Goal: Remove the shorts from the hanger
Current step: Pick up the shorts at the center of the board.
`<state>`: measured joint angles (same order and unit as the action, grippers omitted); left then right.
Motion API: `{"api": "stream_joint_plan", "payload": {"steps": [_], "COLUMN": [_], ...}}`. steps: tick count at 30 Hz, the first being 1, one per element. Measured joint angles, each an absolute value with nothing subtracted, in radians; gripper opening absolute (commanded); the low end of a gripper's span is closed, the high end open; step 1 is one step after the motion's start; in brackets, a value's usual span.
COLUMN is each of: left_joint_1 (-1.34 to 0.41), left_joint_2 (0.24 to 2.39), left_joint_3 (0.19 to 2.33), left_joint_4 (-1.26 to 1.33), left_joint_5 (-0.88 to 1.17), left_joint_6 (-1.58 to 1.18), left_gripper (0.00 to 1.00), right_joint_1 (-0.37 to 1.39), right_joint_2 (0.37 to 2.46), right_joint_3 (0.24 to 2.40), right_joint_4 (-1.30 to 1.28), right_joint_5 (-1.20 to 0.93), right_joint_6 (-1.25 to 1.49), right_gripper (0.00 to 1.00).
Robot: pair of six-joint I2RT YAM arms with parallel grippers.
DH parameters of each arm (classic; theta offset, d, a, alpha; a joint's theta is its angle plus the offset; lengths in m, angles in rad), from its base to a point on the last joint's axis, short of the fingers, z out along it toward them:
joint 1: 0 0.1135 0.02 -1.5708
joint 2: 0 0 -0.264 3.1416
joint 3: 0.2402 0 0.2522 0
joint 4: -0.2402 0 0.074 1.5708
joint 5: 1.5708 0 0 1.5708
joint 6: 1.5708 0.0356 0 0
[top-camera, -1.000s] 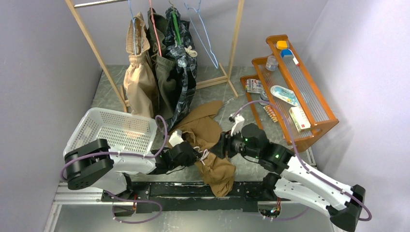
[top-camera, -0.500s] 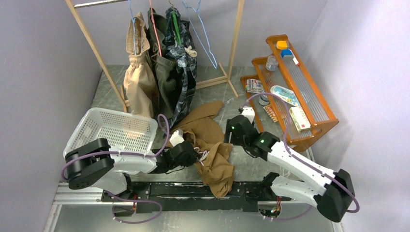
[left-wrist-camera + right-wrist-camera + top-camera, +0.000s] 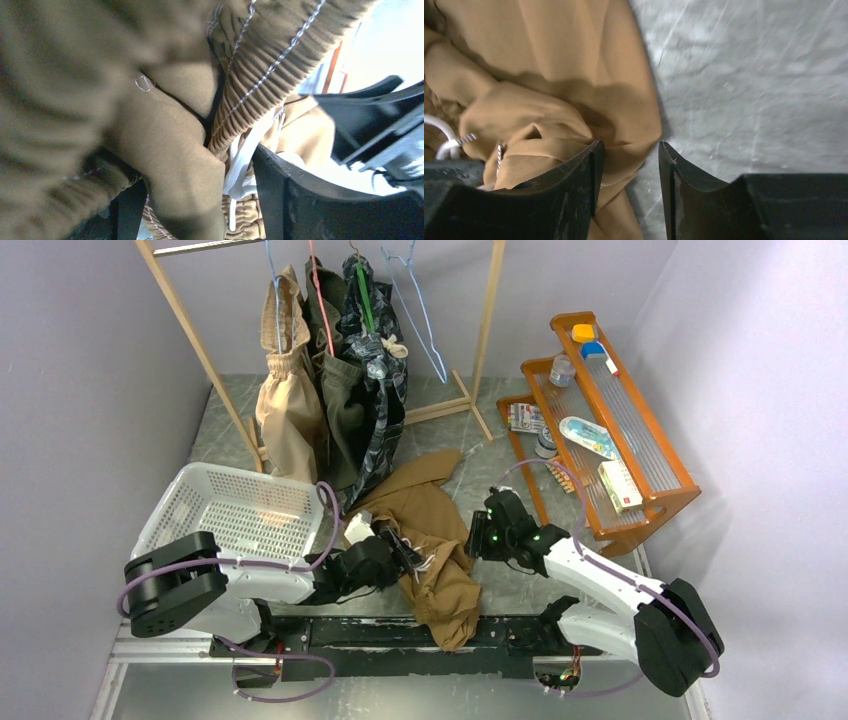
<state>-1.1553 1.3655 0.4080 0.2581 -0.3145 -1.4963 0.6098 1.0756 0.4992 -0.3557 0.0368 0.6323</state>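
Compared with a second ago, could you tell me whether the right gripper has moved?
Yes. The right gripper has come down beside the tan shorts, to just above the table.

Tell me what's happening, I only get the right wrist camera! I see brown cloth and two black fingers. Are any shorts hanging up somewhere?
Observer: Yes. Three pairs hang on the rack: beige shorts, olive shorts and dark patterned shorts.
Operator: Is any hanger bare?
Observer: One light blue hanger hangs bare at the rack's right end.
Operator: What's the other arm doing?
Observer: The left gripper has its fingers apart, with the gathered waistband of the brown shorts between them.
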Motion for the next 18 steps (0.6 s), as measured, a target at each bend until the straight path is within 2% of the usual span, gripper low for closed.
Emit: {"api": "stream_joint_plan", "payload": {"steps": [5,9,14,16,18], "left_joint_1": [-1.155,-1.148,-1.144,-1.147,-1.149], "left_joint_2": [1.378,1.41,1.477,1.511,1.556], "left_joint_3": [0.367,0.376,0.437,0.511,0.62], "left_joint_4": [0.38,0.422,0.424,0.351,0.251], "left_joint_5": [-0.303,-0.295,-0.284,-0.291,-0.3], "left_joint_6": [-1.519,-1.522,-1.51,-1.488,-1.473], "left_gripper": [0.86,0.87,0.84,0.81,0.72], "right_joint_1": [0.61,0.61,0.614,0.621,0.636], "right_joint_2": [1.07,1.065,1.134,1.152,1.15], "right_joint_3": [0.388,0.342,0.332,0.332,0.327], "right_joint_4": [-0.27,-0.175,-0.086,-0.062,-0.038], "right_joint_5": [-0.12,-0.249,-0.405,-0.438,-0.453], "right_joint_6": [0.653,0.64,0.6,0.588,0.589], "right_gripper": [0.41,0.41,0.4,0.32,0.34]}}
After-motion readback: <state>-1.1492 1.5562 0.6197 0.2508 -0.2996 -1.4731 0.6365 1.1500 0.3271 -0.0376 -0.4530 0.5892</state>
